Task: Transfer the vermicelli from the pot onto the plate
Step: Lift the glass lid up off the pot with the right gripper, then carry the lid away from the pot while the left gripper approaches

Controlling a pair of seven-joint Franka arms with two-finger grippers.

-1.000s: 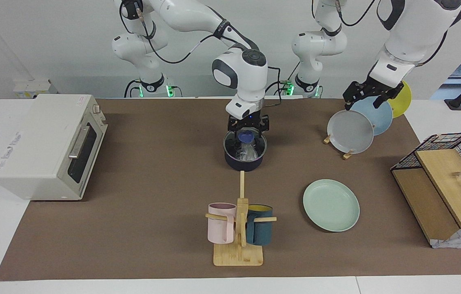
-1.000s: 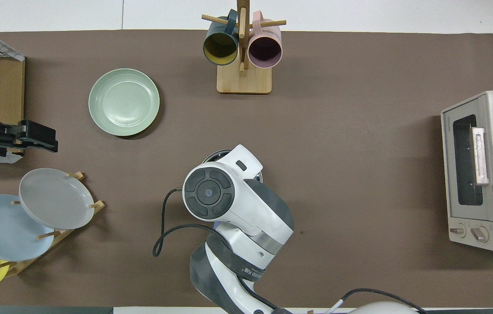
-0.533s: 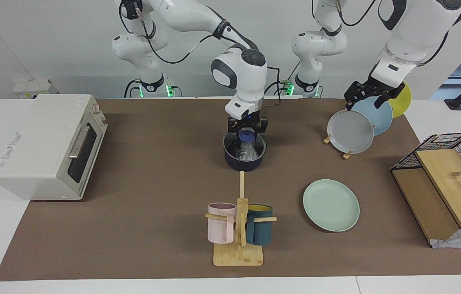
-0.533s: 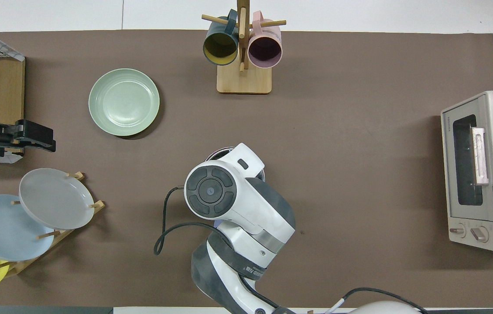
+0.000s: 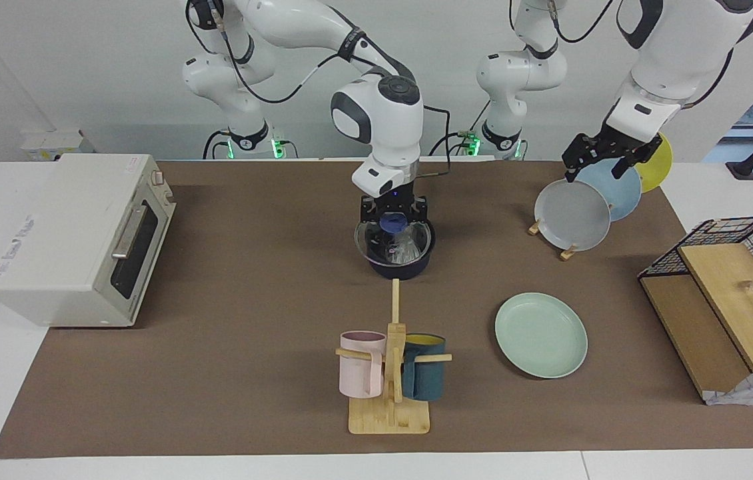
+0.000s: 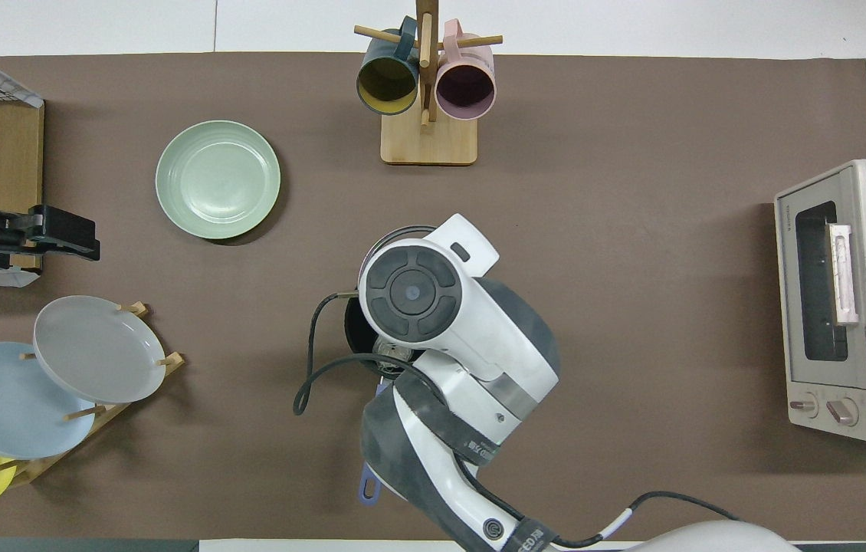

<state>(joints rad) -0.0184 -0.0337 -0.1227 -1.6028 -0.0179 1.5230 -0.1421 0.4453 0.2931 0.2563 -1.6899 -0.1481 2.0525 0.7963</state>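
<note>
Glassy white vermicelli (image 5: 404, 250) sits as one loose clump inside the pot (image 5: 393, 268), mid-table; nothing on the plate (image 5: 541, 335) yet. Clock bearings below are read on the facing view, pot as centre

Right gripper (image 5: 393, 220) is down at the pot's 12 o'clock edge. The blue knob of the pot's glass lid sits between its jaws, so I read it as clamped on the lid by its knob. From overhead my wrist covers most of the pot; only a dark rim sliver and the handle's end show

Plate is at about 4 o'clock, apart from the pot, lying flat. Mug stand (image 5: 390, 373) at 6 o'clock, toaster oven (image 5: 76, 237) out at 9, plate rack (image 5: 572, 215) at 2

Left gripper (image 5: 600, 155) waits over the plate rack; its jaws are open

Handling, my judgement:
- noodles look light, soft and slick; they likely move as a tangle, not strand by strand
- pinching them directly looks unreliable: strands could slip out or trail
- the pot is rigid, so the handle is the sane grip. Holding close to the bowl keeps the lever short
- setting the lid aside is my likely next move; tipping over the plate's centre comes later, and the clump may cling then drop all at once
- the plate rim is shallow, so a low pour height matters
- watch the mug stand's top post on the way across
</note>
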